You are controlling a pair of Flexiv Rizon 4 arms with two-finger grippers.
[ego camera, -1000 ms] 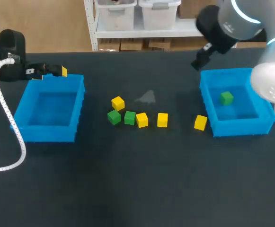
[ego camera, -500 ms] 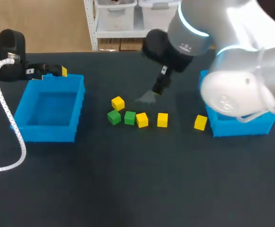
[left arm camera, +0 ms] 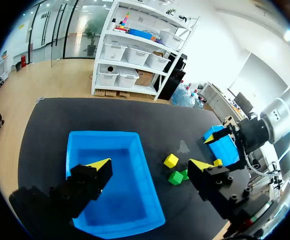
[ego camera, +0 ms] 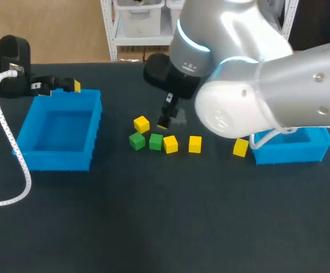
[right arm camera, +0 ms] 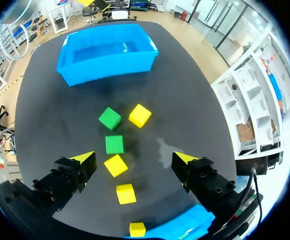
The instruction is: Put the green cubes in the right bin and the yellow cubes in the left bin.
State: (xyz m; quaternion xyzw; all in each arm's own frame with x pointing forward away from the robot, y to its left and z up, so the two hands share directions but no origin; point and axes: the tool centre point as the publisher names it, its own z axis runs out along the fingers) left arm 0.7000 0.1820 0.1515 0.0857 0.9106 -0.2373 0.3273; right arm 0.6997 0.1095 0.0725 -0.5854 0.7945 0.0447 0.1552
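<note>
Open, empty right end effector (right arm camera: 133, 157) hovered over two green cubes (right arm camera: 114, 144) and four yellow cubes (right arm camera: 116, 165), unsorted on the surface (right arm camera: 184, 100); left bin (left arm camera: 103, 134), under the open left end effector (left arm camera: 149, 164), held none.

The claw (right arm camera: 135, 159) hangs wide open above the bench (right arm camera: 194, 100). Under it lies a yellow cube (right arm camera: 116, 165); ahead, a green cube (right arm camera: 115, 144), then a blue bin (right arm camera: 107, 52).

Stretched in from the bench's right edge past its middle with the right arm (ego camera: 255, 96), wrist turned downward, right jaws spread wide above the bench. Parked near the far left corner with the left wrist (ego camera: 11, 62), left jaws slanted down and likewise spread wide.
</note>
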